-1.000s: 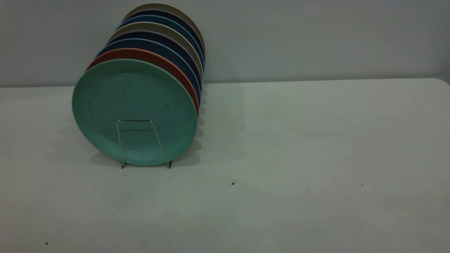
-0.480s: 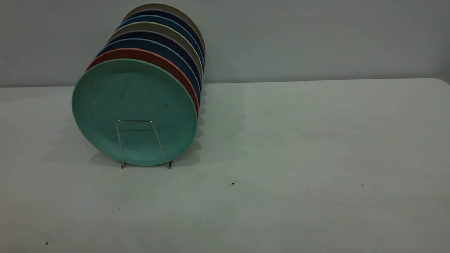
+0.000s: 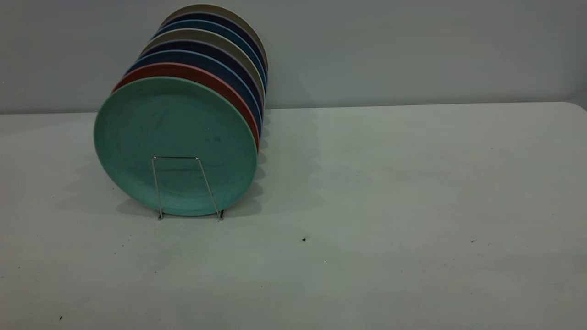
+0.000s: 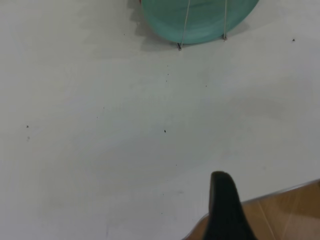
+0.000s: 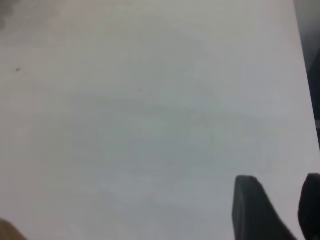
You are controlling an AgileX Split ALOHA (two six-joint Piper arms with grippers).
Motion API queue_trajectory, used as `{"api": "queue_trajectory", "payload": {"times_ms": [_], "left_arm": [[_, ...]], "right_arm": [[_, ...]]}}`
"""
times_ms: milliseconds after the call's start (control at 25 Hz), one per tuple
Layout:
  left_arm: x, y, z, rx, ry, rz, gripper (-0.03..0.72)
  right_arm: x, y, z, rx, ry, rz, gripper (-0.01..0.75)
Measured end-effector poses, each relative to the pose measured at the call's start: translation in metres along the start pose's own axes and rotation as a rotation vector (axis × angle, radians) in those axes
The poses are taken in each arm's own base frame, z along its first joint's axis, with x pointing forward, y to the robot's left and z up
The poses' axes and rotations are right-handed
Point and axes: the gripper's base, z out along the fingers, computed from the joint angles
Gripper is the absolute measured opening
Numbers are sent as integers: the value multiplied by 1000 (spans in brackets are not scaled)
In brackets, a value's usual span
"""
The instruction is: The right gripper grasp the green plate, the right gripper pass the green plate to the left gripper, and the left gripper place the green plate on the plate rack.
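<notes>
Standing upright at the front of the row, the green plate sits in the plate rack on the left part of the table in the exterior view. One thin wire loop of the rack crosses the plate's lower face; its two feet touch the tabletop just below the rim. Behind the green plate: a salmon plate, touching or nearly so, then dark blue plates and pale beige ones, all leaning the same way toward the grey wall.

Neither arm shows in the exterior view.

Left wrist view: the lower edge of the green plate and two wire legs of the rack at the far edge, well apart from the left gripper. Only one black finger shows, over the near table edge with a wooden floor beyond. This claw is apart.

Right wrist view: the right gripper hangs over bare tabletop, two dark fingertips with a clear gap between them, holding nothing. No plate or rack here.
</notes>
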Motion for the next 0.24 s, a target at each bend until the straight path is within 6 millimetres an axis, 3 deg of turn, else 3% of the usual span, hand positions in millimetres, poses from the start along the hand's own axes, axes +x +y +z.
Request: {"api": "queue_trajectory", "payload": {"times_ms": [240], "left_arm": [[0, 0, 0, 0, 0, 1, 499]], "right_arm": [[0, -1, 0, 15, 2, 20, 242]]}}
